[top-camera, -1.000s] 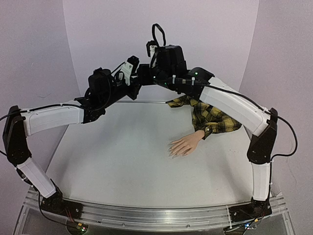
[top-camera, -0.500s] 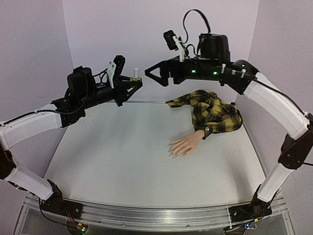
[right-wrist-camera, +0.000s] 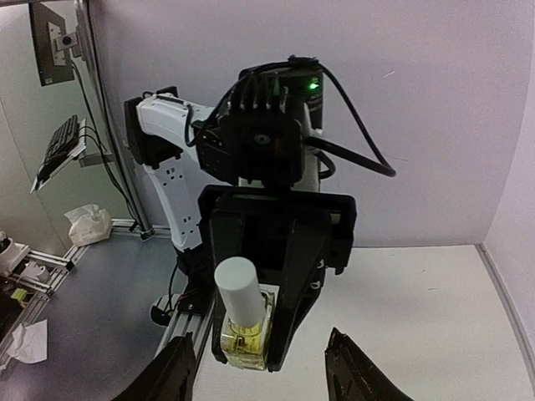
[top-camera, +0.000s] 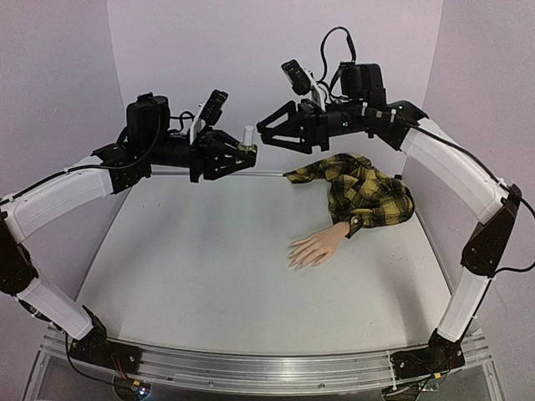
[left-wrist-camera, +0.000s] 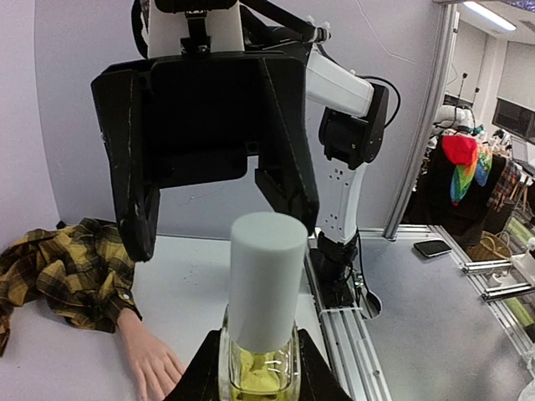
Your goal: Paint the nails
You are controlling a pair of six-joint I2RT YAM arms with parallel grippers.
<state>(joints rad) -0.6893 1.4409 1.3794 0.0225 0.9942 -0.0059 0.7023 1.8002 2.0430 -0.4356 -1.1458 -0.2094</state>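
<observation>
A skin-coloured mannequin hand [top-camera: 316,246] lies palm down on the table with its plaid sleeve [top-camera: 368,196] behind it. Its small nails [top-camera: 294,258] point left. My left gripper [top-camera: 240,153] is shut on a small yellowish glass bottle with a white cap [top-camera: 247,136] and holds it high above the table's back edge. My right gripper [top-camera: 266,134] is open, just right of the cap and facing it, not touching. In the left wrist view the bottle [left-wrist-camera: 266,284] stands between my fingers, with the hand [left-wrist-camera: 150,361] below. In the right wrist view the bottle [right-wrist-camera: 241,322] sits ahead of my open fingers [right-wrist-camera: 174,376].
Lilac walls close the back and both sides. The aluminium rail [top-camera: 251,368] with both arm bases runs along the near edge. The white table top [top-camera: 209,267] lies under both raised arms.
The left gripper carried the bottle slightly right and down. The right gripper now points at the cap with its jaws spread.
</observation>
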